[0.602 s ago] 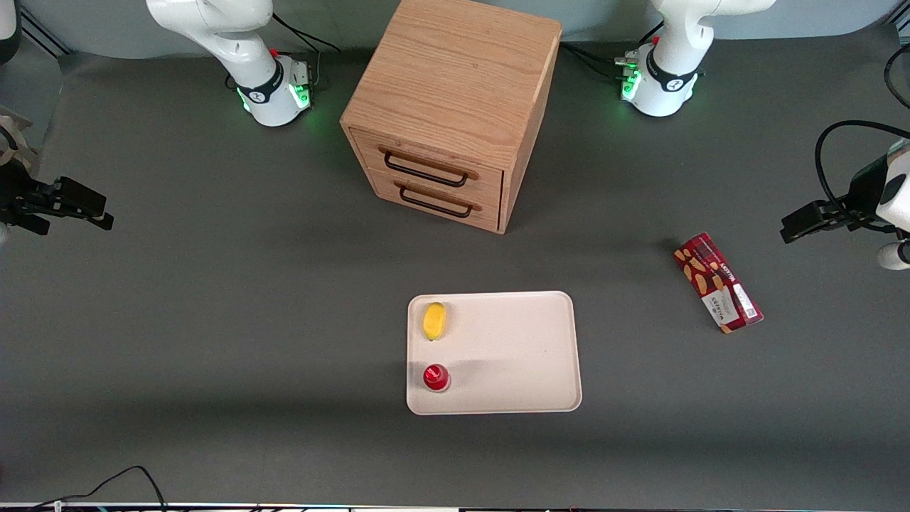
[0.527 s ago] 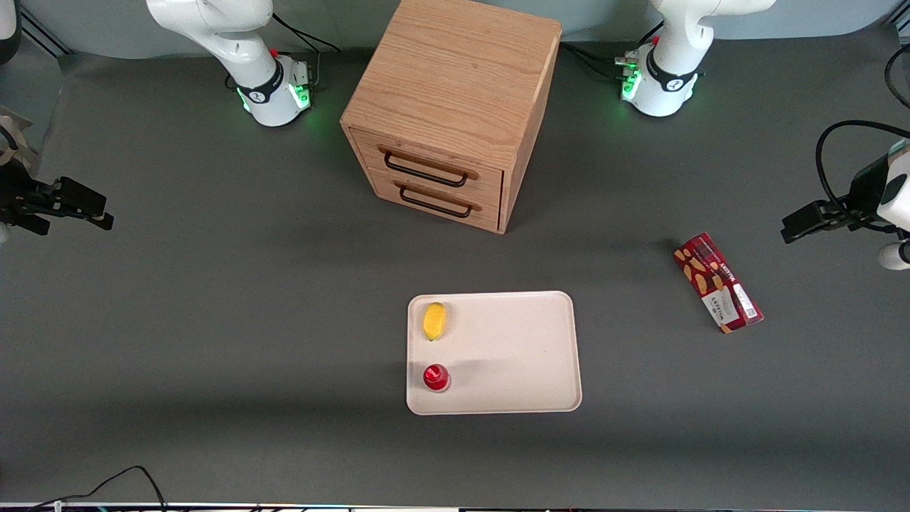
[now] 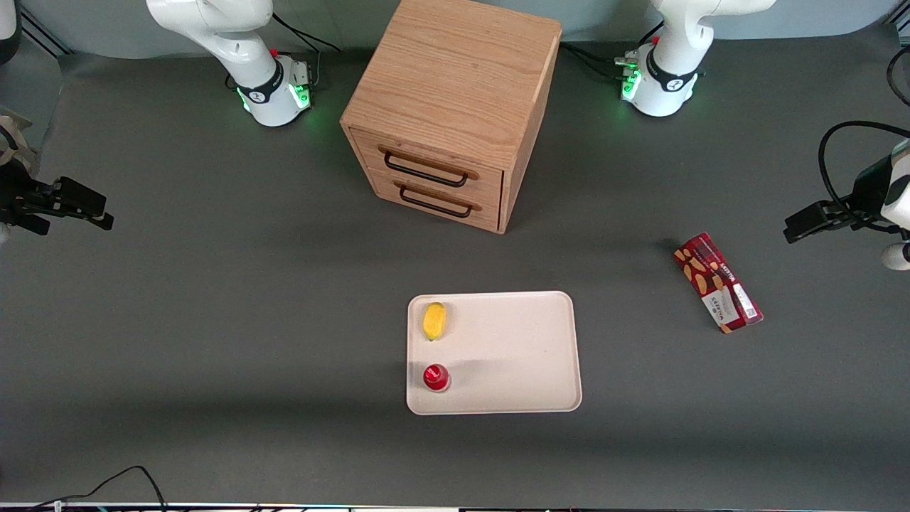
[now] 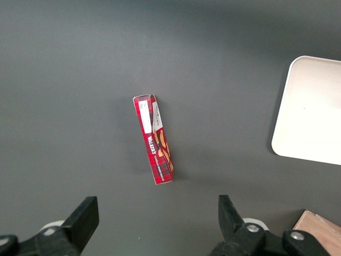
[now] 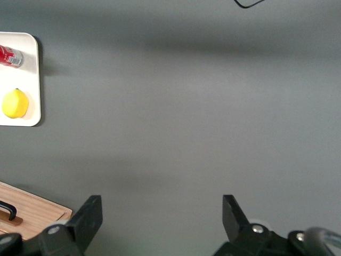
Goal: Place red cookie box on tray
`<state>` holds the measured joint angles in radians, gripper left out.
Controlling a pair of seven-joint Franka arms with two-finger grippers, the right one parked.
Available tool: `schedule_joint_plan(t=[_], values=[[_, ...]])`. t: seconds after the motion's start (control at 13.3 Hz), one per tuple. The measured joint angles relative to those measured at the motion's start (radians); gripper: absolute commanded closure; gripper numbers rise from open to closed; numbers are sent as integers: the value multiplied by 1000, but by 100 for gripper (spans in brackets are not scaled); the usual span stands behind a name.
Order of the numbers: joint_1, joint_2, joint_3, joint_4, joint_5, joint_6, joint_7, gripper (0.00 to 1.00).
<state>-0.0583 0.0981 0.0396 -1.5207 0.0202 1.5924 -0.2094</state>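
Since nothing is held: step 1, approach.
Pincer (image 4: 154, 226): wide, high over red cookie box (image 4: 154, 140).
Next: descend, straddle its slim width; tray (image 3: 512, 355) waits.

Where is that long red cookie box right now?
The red cookie box stands on its long narrow side on the table toward the working arm's end, well apart from the tray. The hand hovers open high above it, not touching it.
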Motion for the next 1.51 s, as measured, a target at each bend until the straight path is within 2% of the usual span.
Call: schedule_joint_plan(t=[0.38, 1.2, 1.51], values=[[0, 56, 7, -14, 0, 27, 0, 0], [71, 102, 20, -619, -37, 783, 0, 0], [79, 131, 20, -714, -59, 931, 0, 0]])
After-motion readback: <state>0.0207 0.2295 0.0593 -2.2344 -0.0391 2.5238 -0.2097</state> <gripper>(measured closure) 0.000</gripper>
